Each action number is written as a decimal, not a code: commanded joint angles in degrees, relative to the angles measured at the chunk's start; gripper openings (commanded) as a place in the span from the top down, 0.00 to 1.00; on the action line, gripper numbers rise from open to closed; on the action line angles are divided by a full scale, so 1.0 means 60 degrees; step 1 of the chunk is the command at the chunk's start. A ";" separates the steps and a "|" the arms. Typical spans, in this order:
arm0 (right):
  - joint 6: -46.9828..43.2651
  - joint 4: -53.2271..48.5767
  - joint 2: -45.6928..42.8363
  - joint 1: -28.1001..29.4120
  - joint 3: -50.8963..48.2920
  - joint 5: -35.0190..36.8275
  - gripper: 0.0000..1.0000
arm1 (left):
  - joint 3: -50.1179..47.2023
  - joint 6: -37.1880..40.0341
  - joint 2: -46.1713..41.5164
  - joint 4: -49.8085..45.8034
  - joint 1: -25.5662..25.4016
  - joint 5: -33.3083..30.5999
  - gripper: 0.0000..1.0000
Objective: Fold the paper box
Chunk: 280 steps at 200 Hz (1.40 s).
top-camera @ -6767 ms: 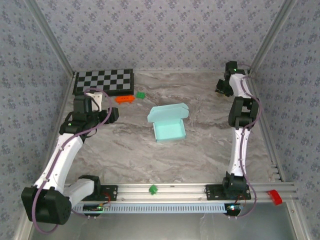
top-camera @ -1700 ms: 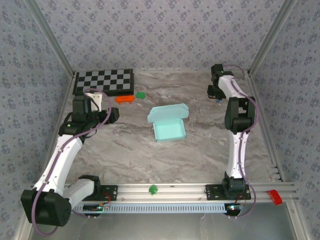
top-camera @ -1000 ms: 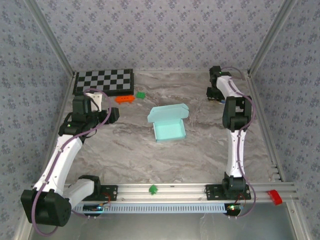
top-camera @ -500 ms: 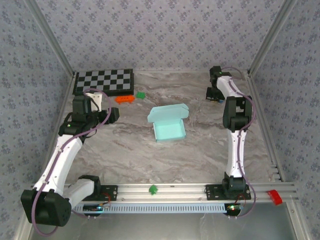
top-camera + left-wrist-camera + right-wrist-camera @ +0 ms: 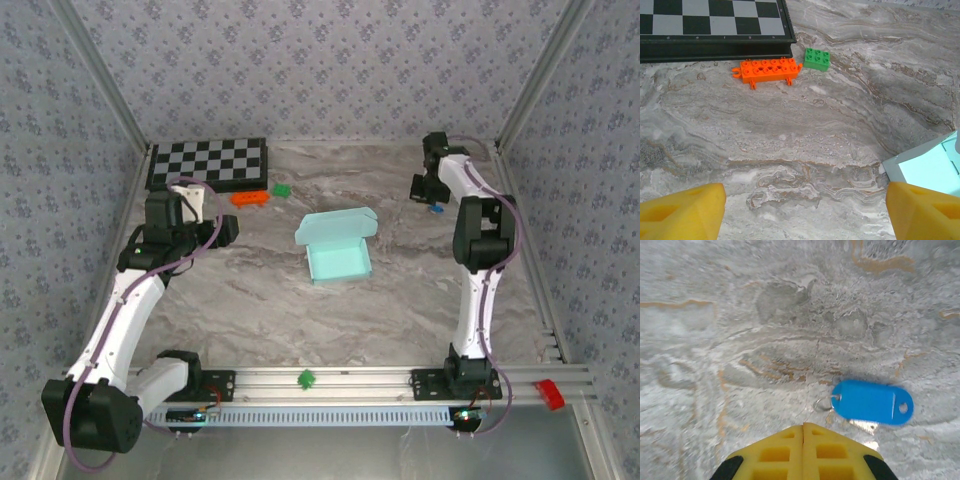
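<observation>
box [image 5: 338, 262]: pale mint-blue, plain
board [image 5: 208, 163]: black-white checks, black rim
table [image 5: 400, 300]: grey marble, brown veins
walls [image 5: 300, 70]: lilac, small floral print
long brick [image 5: 768, 71]: orange
small brick [image 5: 817, 58]: green
tag [image 5: 872, 402]: blue
fingers [image 5: 775, 455]: yellow

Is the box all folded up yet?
Almost. Done: the box already has its walls up. In hand: nothing; the left jaws stand open to its left, the right jaws are shut above a blue tag, away from it. Left: closing the lid, which stands open.
</observation>
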 commanded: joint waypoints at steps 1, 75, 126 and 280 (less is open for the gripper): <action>0.0149 0.0388 -0.0899 -0.0018 -0.0455 -0.0343 1.00 | -0.0051 -0.0032 -0.0205 0.0172 0.0090 0.0252 0.17; 0.0236 0.0203 -0.0521 -0.0261 -0.0411 0.0202 0.72 | -0.0058 -0.0076 -0.0214 0.0194 0.0078 0.0290 0.17; 0.0283 -0.0026 0.0111 -0.0467 -0.0116 0.0350 0.54 | -0.0063 -0.0076 -0.0224 0.0216 0.0090 0.0279 0.16; 0.0709 -0.0301 0.0879 -0.0844 0.0454 0.0263 0.41 | -0.0069 -0.0062 -0.0241 0.0224 0.0079 0.0301 0.16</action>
